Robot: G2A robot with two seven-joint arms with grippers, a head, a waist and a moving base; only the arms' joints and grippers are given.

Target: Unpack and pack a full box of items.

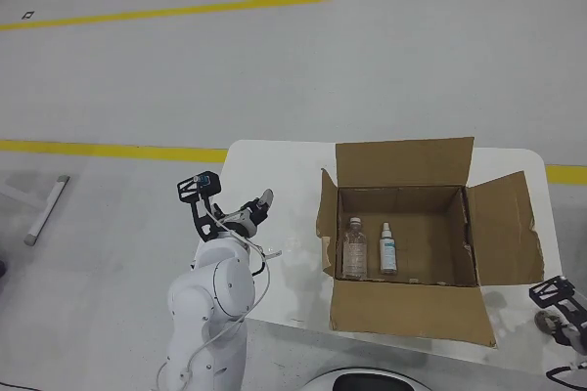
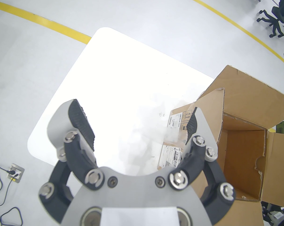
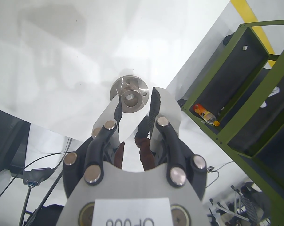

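An open cardboard box (image 1: 407, 309) stands on the white table (image 1: 284, 186), flaps spread. Two bottles lie side by side on its floor: a clear labelled bottle (image 1: 355, 250) and a slim white spray bottle (image 1: 388, 249). My left gripper (image 1: 257, 208) hangs open over bare table to the left of the box (image 2: 246, 142), with nothing between its fingers (image 2: 82, 121). At the table's near right corner, my right gripper (image 1: 556, 325) is open, its tips on either side of a round metal flange (image 3: 128, 81) lying on the table; a gap shows beside one pad (image 3: 155, 102).
Beyond the table's right edge stands a green metal rack (image 3: 236, 76) with an orange-capped bottle (image 3: 206, 115) on a shelf. Cables and a floor socket (image 2: 14, 172) lie below the table's left side. Bare tabletop stretches left of the box.
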